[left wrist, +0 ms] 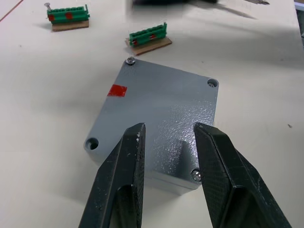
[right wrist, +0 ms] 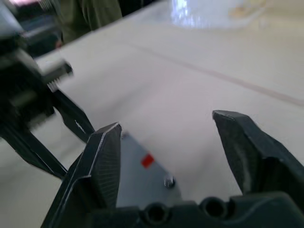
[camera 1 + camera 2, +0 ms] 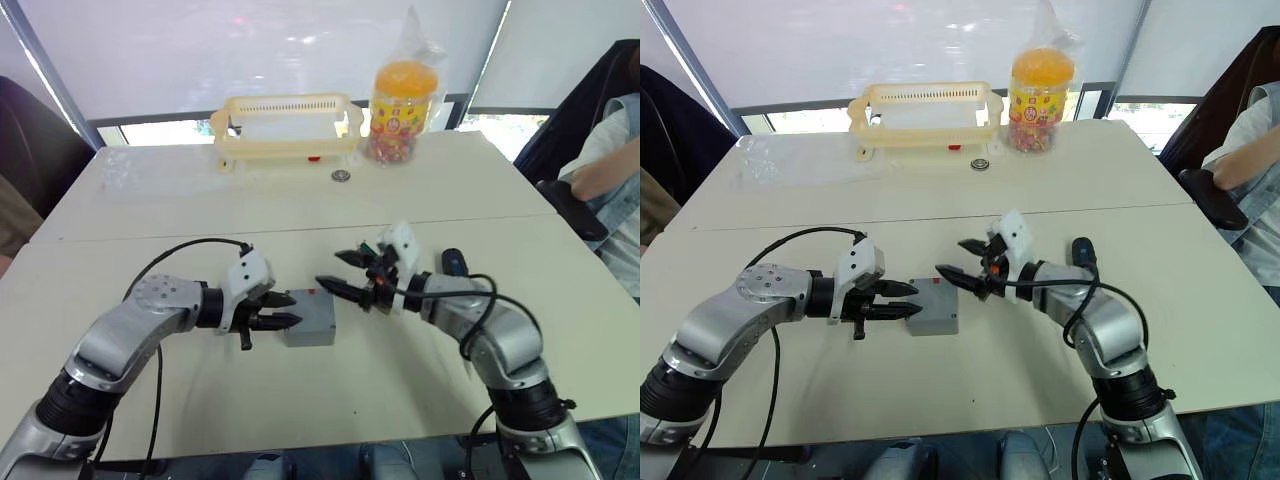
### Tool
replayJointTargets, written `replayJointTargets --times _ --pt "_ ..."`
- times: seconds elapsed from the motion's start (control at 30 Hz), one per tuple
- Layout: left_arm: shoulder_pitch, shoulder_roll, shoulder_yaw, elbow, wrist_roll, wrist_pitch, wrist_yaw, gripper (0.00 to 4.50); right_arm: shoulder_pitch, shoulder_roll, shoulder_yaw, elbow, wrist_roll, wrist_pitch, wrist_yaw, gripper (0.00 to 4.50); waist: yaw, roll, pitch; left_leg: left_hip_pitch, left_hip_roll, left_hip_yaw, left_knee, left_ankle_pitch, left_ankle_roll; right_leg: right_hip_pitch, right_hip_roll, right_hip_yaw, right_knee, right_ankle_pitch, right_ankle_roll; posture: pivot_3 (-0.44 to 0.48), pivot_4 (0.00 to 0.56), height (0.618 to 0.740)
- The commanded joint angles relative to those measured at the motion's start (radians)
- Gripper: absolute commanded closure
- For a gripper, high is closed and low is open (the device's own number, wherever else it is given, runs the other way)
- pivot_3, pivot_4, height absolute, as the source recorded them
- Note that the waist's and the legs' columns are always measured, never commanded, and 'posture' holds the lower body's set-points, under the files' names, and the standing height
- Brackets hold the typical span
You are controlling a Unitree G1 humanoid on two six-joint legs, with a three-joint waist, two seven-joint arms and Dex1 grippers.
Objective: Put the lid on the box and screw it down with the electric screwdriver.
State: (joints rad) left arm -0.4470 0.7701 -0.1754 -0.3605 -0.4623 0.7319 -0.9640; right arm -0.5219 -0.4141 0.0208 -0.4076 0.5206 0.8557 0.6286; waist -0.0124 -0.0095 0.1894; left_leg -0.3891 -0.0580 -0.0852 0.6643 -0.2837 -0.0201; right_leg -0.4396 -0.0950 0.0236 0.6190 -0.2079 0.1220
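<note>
Already the flat grey square plastic lid (image 1: 156,121) is seated on the grey plastic box (image 3: 310,322) mid-table. Both the left gripper (image 3: 284,310) and right gripper (image 3: 342,273) are held apart, empty. Probably the lid should be steadied squarely before screws are driven.

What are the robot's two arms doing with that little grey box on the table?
The lid already sits on the grey box, which rests on the white table. The left gripper hovers at the box with its jaws open, gripping nothing. The right gripper hangs open just past the box, also empty. At least two corner holes look unfilled.
</note>
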Motion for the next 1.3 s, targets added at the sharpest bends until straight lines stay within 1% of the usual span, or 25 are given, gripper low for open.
replayJointTargets --times 0.03,0.1,0.13,0.23,0.27,0.3,0.33,0.37,0.4,0.47,0.5,0.57,0.67,0.73,0.87,1.0,1.2,1.3 --pt "-0.034 0.003 0.018 0.0 -0.009 -0.019 -0.031 2.89 -0.067 -0.061 -0.168 -0.07 0.163 0.153 -0.018 1.03 0.001 0.0 0.0 0.0 0.0 0.0 0.0 0.0 0.0 0.0 0.0 0.0 0.0 0.0 0.0 0.0 0.15 0.74" --pt "-0.052 0.012 0.025 0.006 -0.018 -0.023 -0.06 2.89 -0.103 -0.13 -0.243 -0.066 0.224 0.263 -0.035 1.03 0.002 0.0 0.0 0.0 0.0 0.0 0.0 0.0 0.0 0.0 0.0 0.0 0.0 0.0 0.0 0.0 0.15 0.74" --pt "-0.062 0.018 0.027 0.005 -0.025 -0.021 -0.075 2.89 -0.114 -0.173 -0.261 -0.061 0.231 0.302 -0.041 1.03 0.002 0.0 0.0 0.0 0.0 0.0 0.0 0.0 0.0 0.0 0.0 0.0 0.0 0.0 0.0 0.0 0.15 0.74" --pt "-0.097 0.043 0.022 -0.01 -0.044 -0.02 -0.143 2.89 -0.115 -0.363 -0.284 -0.056 0.273 0.445 0.005 0.22 0.001 0.0 0.0 0.0 0.0 0.001 0.0 0.0 0.0 0.001 0.0 -0.001 -0.001 0.0 0.0 0.0 0.15 0.74" --pt "-0.105 0.055 0.019 -0.017 -0.051 -0.024 -0.174 2.89 -0.118 -0.413 -0.298 -0.055 0.305 0.497 0.022 0.08 0.0 0.0 0.0 -0.001 0.0 0.002 0.0 0.0 0.001 0.0 0.0 -0.001 -0.001 0.0 0.0 0.0 0.15 0.74" --pt "-0.108 0.079 0.012 -0.032 -0.074 -0.021 -0.23 2.5 -0.118 -0.487 -0.285 -0.053 0.317 0.53 0.055 0.0 -0.002 0.0 0.0 -0.001 0.0 0.003 0.0 -0.001 0.001 0.001 0.0 -0.001 -0.001 0.0 0.0 0.0 0.15 0.74" --pt "-0.111 0.093 0.006 -0.044 -0.091 -0.016 -0.267 2.33 -0.117 -0.538 -0.275 -0.051 0.325 0.549 0.077 0.0 -0.002 0.001 0.0 -0.001 0.0 0.003 0.0 -0.001 0.002 0.001 0.0 -0.001 -0.002 0.0 0.0 0.0 0.15 0.74" --pt "-0.113 0.105 -0.001 -0.057 -0.1 -0.017 -0.299 2.05 -0.128 -0.577 -0.264 -0.033 0.323 0.58 0.078 0.0 -0.004 0.001 0.0 -0.001 0.0 0.004 0.0 -0.001 0.002 0.0 0.0 -0.001 -0.001 0.0 0.0 0.0 0.15 0.74" --pt "-0.116 0.107 -0.009 -0.063 -0.097 -0.03 -0.315 1.51 -0.162 -0.604 -0.24 0.012 0.307 0.648 0.057 0.0 -0.005 0.001 0.0 -0.001 0.001 0.004 0.0 -0.001 0.002 0.0 0.0 -0.001 -0.002 0.0 0.0 0.0 0.15 0.74" --pt "-0.127 0.088 -0.023 -0.079 -0.08 -0.066 -0.316 0.59 -0.194 -0.678 -0.187 0.101 0.297 0.74 0.038 0.0 -0.004 0.001 0.0 0.0 0.001 0.006 0.0 -0.001 0.003 0.001 0.0 0.0 -0.003 0.0 0.0 0.0 0.15 0.74" --pt "-0.135 0.069 -0.03 -0.084 -0.065 -0.08 -0.299 0.11 -0.193 -0.742 -0.145 0.155 0.331 0.757 0.048 0.0 -0.002 0.001 0.0 0.0 0.001 0.006 0.001 -0.001 0.003 0.002 0.0 0.0 -0.003 0.0 0.0 0.0 0.15 0.74" --pt "-0.146 0.038 -0.035 -0.09 -0.056 -0.093 -0.276 0.04 -0.192 -0.829 -0.084 0.23 0.381 0.759 0.055 0.0 0.006 0.0 0.001 0.0 0.001 0.005 0.001 -0.001 0.003 0.004 -0.001 -0.001 -0.005 0.0 0.0 0.0 0.15 0.74" --pt "-0.155 -0.001 -0.038 -0.092 -0.045 -0.091 -0.232 0.04 -0.196 -0.918 0.002 0.329 0.476 0.759 0.063 0.0 0.002 0.0 0.001 -0.001 0.0 0.005 0.002 -0.002 0.003 0.004 -0.002 -0.001 -0.007 0.0 0.0 0.0 0.15 0.74" --pt "-0.152 -0.013 -0.039 -0.094 -0.034 -0.094 -0.213 0.04 -0.208 -0.934 0.054 0.4 0.522 0.759 0.032 0.0 -0.002 0.0 0.001 -0.001 0.0 0.006 0.002 -0.002 0.004 0.004 -0.002 -0.001 -0.007 0.0 0.0 0.0 0.15 0.74" --pt "-0.144 -0.011 -0.04 -0.105 -0.013 -0.096 -0.186 0.04 -0.244 -0.914 0.133 0.51 0.571 0.759 -0.04 0.0 -0.004 0.0 0.001 0.0 0.001 0.007 0.002 -0.002 0.005 0.003 -0.001 -0.001 -0.005 0.0 0.0 0.0 0.15 0.74" --pt "-0.143 -0.003 -0.032 -0.099 -0.006 -0.094 -0.178 0.04 -0.296 -0.854 0.189 0.584 0.581 0.759 -0.105 0.0 -0.003 0.0 0.001 0.0 0.001 0.007 0.002 -0.002 0.005 0.003 0.0 0.0 -0.005 0.0 0.0 0.0 0.15 0.74" --pt "-0.122 -0.006 -0.025 -0.078 0.0 -0.091 -0.155 0.04 -0.342 -0.759 0.219 0.662 0.554 0.759 -0.184 0.0 0.001 0.0 0.001 -0.001 0.001 0.006 0.002 -0.002 0.005 0.003 -0.001 0.0 -0.005 0.0 0.0 0.0 0.15 0.74" --pt "-0.112 -0.008 -0.014 -0.095 -0.023 -0.075 -0.147 0.84 -0.335 -0.738 0.226 0.673 0.535 0.759 -0.193 0.0 0.003 0.0 0.001 -0.001 0.001 0.006 0.002 -0.002 0.004 0.003 -0.001 -0.001 -0.005 0.0 0.0 0.0 0.15 0.74"
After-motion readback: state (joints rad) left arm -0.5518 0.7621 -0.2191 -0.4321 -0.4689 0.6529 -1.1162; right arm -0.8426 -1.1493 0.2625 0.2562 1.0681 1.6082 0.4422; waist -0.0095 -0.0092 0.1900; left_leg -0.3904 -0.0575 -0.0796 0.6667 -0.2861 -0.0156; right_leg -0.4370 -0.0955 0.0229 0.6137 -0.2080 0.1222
